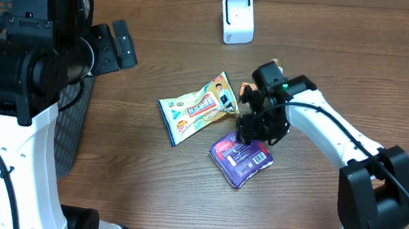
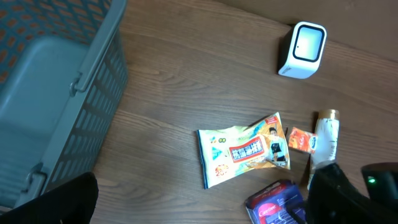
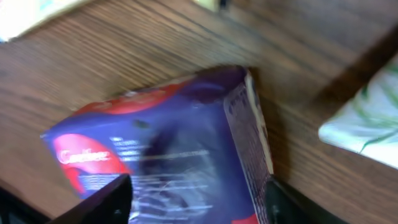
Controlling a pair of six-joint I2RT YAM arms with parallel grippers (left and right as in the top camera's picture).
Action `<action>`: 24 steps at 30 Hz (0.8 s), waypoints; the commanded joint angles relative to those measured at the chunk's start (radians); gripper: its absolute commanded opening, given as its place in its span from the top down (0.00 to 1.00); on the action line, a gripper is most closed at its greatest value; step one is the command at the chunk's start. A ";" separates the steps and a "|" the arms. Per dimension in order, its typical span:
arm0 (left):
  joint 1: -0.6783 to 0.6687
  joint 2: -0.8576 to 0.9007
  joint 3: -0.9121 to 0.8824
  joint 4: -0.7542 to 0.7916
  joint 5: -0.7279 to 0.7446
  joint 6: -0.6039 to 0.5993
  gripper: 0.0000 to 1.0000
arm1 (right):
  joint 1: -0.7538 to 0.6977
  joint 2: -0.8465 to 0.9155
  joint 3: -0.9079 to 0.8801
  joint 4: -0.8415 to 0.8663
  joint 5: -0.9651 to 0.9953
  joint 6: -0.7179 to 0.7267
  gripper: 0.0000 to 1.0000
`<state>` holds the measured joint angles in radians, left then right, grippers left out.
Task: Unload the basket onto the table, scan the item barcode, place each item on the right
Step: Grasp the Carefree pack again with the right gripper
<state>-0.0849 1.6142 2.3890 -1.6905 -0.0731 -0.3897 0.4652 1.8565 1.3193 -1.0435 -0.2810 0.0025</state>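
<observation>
Purple packet (image 1: 241,158) on wooden table (image 1: 146,191), straddled by right tool (image 3: 199,200), fingers (image 3: 115,196) spread either side, pinch uncertain.

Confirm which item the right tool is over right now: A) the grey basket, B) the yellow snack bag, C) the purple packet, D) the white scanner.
C: seen from overhead, the right tool sits directly over the purple packet, and that packet's printed face fills the right wrist view.

Bare worktop (image 1: 146,191) lies open before the purple packet (image 1: 243,162); a snack bag (image 1: 196,111) crowds it, and a basket (image 1: 67,136) walls the left edge.
</observation>
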 commanded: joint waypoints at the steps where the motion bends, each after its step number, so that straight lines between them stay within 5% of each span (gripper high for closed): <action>1: 0.001 0.002 0.002 0.001 -0.013 0.009 0.00 | 0.002 0.008 -0.068 0.019 0.022 -0.003 0.32; 5: 0.001 0.002 0.002 0.001 -0.013 0.009 0.00 | 0.002 0.008 -0.103 0.057 0.024 0.001 0.34; 13: 0.001 0.002 0.002 0.001 -0.012 0.009 0.00 | -0.026 0.008 -0.101 0.152 0.231 0.258 0.65; 18: 0.001 0.002 0.002 0.001 -0.013 0.008 0.00 | -0.115 0.008 -0.081 0.171 0.283 0.396 0.64; 21: 0.001 0.002 0.002 0.001 -0.013 0.009 0.00 | -0.166 0.008 -0.022 0.129 0.246 0.395 0.50; 24: 0.001 0.002 0.002 0.001 -0.013 0.009 0.00 | -0.204 0.008 0.055 0.066 0.215 0.395 0.49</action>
<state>-0.0849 1.6142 2.3890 -1.6905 -0.0731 -0.3897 0.3031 1.8584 1.2861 -0.9459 -0.1024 0.3576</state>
